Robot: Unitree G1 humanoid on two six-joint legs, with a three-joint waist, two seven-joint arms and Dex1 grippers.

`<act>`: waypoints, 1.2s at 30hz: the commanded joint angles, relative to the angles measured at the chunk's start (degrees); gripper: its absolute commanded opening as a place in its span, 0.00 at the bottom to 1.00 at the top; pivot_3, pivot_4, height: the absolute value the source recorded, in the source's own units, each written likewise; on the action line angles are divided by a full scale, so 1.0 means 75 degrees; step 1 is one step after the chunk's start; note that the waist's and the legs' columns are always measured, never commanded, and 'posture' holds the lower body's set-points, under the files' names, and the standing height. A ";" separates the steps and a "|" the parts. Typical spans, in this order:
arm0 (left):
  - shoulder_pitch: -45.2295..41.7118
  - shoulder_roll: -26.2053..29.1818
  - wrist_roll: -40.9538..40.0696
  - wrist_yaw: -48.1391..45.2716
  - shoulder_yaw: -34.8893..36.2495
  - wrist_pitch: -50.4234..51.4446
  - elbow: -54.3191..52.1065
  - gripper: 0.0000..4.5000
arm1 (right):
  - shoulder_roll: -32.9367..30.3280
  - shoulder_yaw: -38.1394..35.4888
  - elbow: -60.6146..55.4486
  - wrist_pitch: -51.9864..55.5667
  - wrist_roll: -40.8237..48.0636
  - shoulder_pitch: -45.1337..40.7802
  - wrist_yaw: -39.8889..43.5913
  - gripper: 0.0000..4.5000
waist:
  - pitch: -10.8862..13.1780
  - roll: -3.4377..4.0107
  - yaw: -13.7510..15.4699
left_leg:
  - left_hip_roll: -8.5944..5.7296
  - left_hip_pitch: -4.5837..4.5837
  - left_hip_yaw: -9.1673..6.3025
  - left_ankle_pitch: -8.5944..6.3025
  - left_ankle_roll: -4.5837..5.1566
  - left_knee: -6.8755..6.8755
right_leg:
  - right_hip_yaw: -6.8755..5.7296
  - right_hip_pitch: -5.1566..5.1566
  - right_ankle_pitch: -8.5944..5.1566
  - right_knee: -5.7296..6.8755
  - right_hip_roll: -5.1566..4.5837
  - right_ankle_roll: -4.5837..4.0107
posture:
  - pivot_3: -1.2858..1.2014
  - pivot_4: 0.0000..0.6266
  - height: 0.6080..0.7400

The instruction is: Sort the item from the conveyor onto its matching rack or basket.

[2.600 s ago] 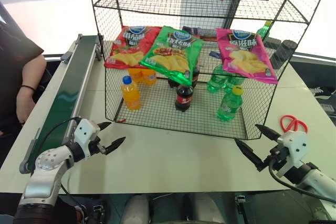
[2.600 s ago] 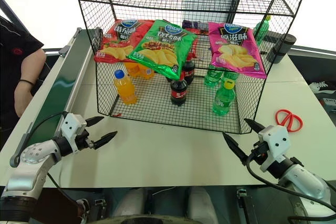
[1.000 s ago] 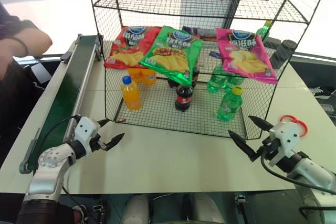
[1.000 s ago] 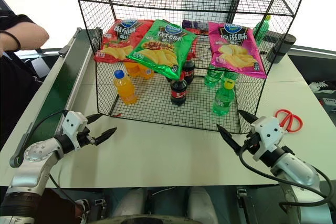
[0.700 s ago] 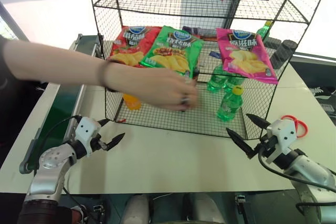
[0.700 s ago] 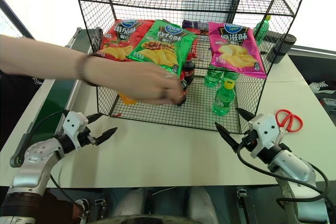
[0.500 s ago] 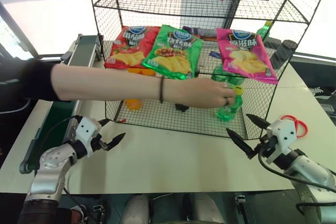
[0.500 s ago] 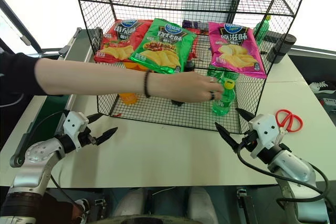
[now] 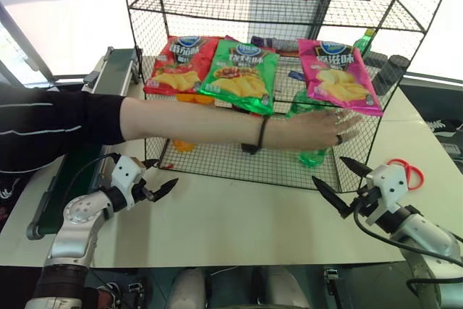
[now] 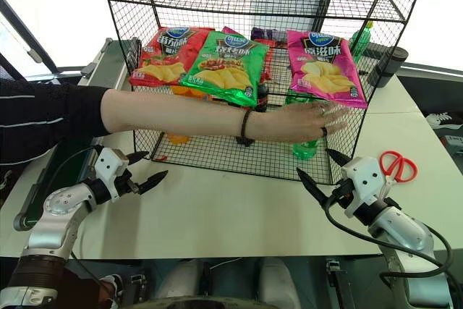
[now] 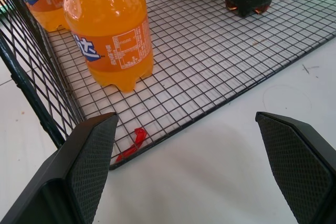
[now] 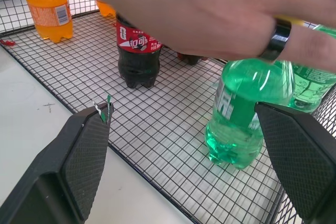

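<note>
My left gripper (image 9: 160,184) hangs over the white table (image 9: 239,215) with its jaws spread and nothing between them, just in front of the near left corner of the black wire rack (image 9: 239,157). Beside it on my left runs the dark green conveyor (image 9: 69,171), partly covered by a person's dark sleeve. My right gripper (image 10: 314,170) hovers at the rack's near right corner, jaws also spread wide and empty.

A person's arm reaches across the front of the rack from my left, and the hand (image 10: 307,121) rests open over the green bottle (image 12: 247,114), which stands upright on the basket floor toward the right. I think the hand sits on its cap, but the fingers hide that part.

Also in the basket are an orange bottle (image 11: 107,30) at the left and a dark cola bottle (image 12: 137,56) in the middle. Chip bags (image 9: 242,77) lie on the shelf above. Red scissors (image 10: 398,165) lie on the table to my right.
</note>
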 commanded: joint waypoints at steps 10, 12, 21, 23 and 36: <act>0.0116 0.0085 -0.0072 -0.0066 0.0101 -0.0121 -0.0257 1.00 | 0.0035 -0.0089 -0.0297 -0.0099 0.0082 0.0211 -0.0023 0.99 | 0.0000 0.0000 0.0000 | 0.0000 0.0000 0.0000 0.0000 0.0000 0.0000 | 0.0000 0.0000 0.0000 -0.0001 -0.0001 0.0000 | 0.52 0.24 1.00; 0.0122 0.0088 -0.0070 -0.0080 0.0104 -0.0128 -0.0251 1.00 | 0.0031 -0.0098 -0.0270 -0.0124 0.0070 0.0215 -0.0019 0.99 | 0.0000 0.0000 0.0000 | 0.0000 0.0001 0.0000 0.0000 0.0000 0.0000 | 0.0000 0.0000 0.0000 0.0000 -0.0001 0.0000 | 0.52 0.24 1.00; 0.0040 0.0056 -0.0047 -0.0080 0.0108 -0.0144 -0.0206 1.00 | 0.0070 -0.0016 -0.0165 -0.0192 0.0005 0.0120 -0.0033 0.99 | 0.0000 0.0000 0.0000 | 0.0000 0.0000 0.0000 0.0000 0.0000 0.0000 | 0.0000 0.0000 0.0000 -0.0001 -0.0001 -0.0001 | 0.52 0.24 1.00; 0.0042 0.0041 -0.0045 -0.0073 0.0107 -0.0157 -0.0205 1.00 | 0.0062 -0.0007 -0.0114 -0.0209 -0.0005 0.0066 -0.0023 0.99 | 0.0000 0.0000 0.0001 | 0.0000 0.0000 0.0001 0.0000 0.0000 0.0000 | 0.0001 0.0000 0.0000 -0.0001 -0.0001 0.0000 | 0.52 0.24 1.00; 0.0103 0.0014 -0.0062 -0.0030 0.0124 -0.0177 -0.0267 1.00 | 0.0065 0.0056 -0.0045 -0.0206 -0.0049 -0.0071 0.0021 0.99 | 0.0000 0.0000 0.0000 | 0.0000 0.0000 0.0001 0.0000 0.0000 0.0000 | 0.0000 0.0000 0.0000 -0.0001 -0.0001 0.0000 | 0.52 0.24 1.00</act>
